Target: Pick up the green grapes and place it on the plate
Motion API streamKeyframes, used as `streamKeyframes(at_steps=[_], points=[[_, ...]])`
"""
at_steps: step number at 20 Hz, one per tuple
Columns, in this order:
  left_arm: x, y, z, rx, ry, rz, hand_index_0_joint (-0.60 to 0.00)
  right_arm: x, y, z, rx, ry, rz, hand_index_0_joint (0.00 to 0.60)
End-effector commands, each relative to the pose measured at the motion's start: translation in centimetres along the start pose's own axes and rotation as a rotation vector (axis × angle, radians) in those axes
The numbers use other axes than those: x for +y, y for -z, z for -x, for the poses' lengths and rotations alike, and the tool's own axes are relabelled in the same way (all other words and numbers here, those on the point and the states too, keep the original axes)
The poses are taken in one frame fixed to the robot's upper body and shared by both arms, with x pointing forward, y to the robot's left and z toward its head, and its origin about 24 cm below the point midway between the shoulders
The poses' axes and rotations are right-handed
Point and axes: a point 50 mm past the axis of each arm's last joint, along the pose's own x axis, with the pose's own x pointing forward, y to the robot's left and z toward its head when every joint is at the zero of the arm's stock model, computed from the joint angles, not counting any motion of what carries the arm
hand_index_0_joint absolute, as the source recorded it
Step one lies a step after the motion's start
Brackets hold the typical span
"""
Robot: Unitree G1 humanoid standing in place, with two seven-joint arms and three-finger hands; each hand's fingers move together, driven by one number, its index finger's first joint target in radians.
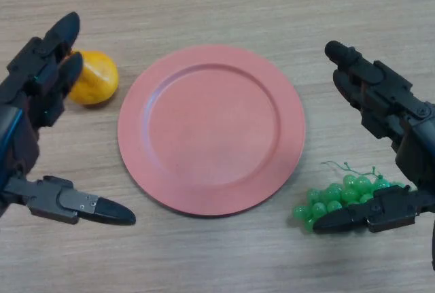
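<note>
A bunch of green grapes (336, 196) with a thin stem lies on the wooden table, to the lower right of the pink plate (211, 128). The plate is bare. My right hand (391, 113) is open at the right. Its fingers stretch above the grapes and its thumb (363, 217) lies along the bunch's near side, partly hiding it. I cannot tell whether the thumb touches the grapes. My left hand (34, 79) is open at the left edge, its fingers over the orange fruit and its thumb (81, 204) pointing right.
An orange-yellow round fruit (95, 77) lies left of the plate, partly behind my left hand's fingers. The wooden table (224, 1) extends past all edges of the view.
</note>
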Motion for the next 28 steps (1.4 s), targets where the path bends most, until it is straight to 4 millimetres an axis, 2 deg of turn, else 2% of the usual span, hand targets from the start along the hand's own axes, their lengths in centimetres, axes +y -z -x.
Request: streamKeyframes(at_steps=[1,5,7,10,13,14,16,20,21,22,24,25,26,28], points=[[1.1,-2.9,0.4,-0.148,-0.074,-0.066,0.000,-1.0,-3.0,0.4,-0.206,0.026,0.096,0.000],[0.9,-2.5,0.1,-0.120,-0.080,-0.049,0.000,-1.0,-2.9,0.5,-0.211,0.022,0.131,0.000],[1.1,-2.4,0.0,-0.119,-0.083,-0.051,0.000,-1.0,-2.1,0.6,-0.195,-0.001,0.199,0.000],[1.2,-2.2,-0.2,-0.130,-0.106,-0.074,0.000,-1.7,0.3,0.8,-0.137,-0.054,0.390,0.000],[0.7,-1.7,-0.1,-0.098,-0.095,-0.059,0.000,-2.3,2.3,1.1,-0.076,-0.095,0.468,0.000],[0.4,-1.5,-0.1,-0.088,-0.090,-0.057,0.000,-2.6,3.6,1.2,-0.046,-0.127,0.548,0.000],[0.1,-1.5,0.0,-0.081,-0.077,-0.051,0.000,-3.4,4.9,1.1,-0.026,-0.122,0.608,0.000],[0.3,-1.5,0.4,-0.087,-0.082,-0.038,0.000,-4.2,7.6,1.3,0.052,-0.130,0.594,0.000],[0.3,-1.5,0.4,-0.086,-0.082,-0.038,0.000,-4.2,7.6,1.3,0.052,-0.129,0.593,0.050],[0.2,-1.5,0.4,-0.084,-0.082,-0.039,0.000,-4.3,7.6,1.3,0.046,-0.119,0.591,0.200],[0.1,-1.6,0.4,-0.079,-0.079,-0.041,0.000,-4.8,7.6,1.2,0.021,-0.082,0.623,0.401],[0.0,-1.7,0.4,-0.079,-0.076,-0.044,0.000,-5.4,7.5,1.1,-0.007,-0.037,0.660,0.549],[-0.2,-1.7,0.3,-0.078,-0.071,-0.053,0.000,-5.8,7.5,1.2,-0.008,-0.005,0.643,0.600],[-0.5,-1.6,0.4,-0.073,-0.060,-0.062,0.000,-5.9,7.7,1.4,0.018,0.001,0.572,0.600]])
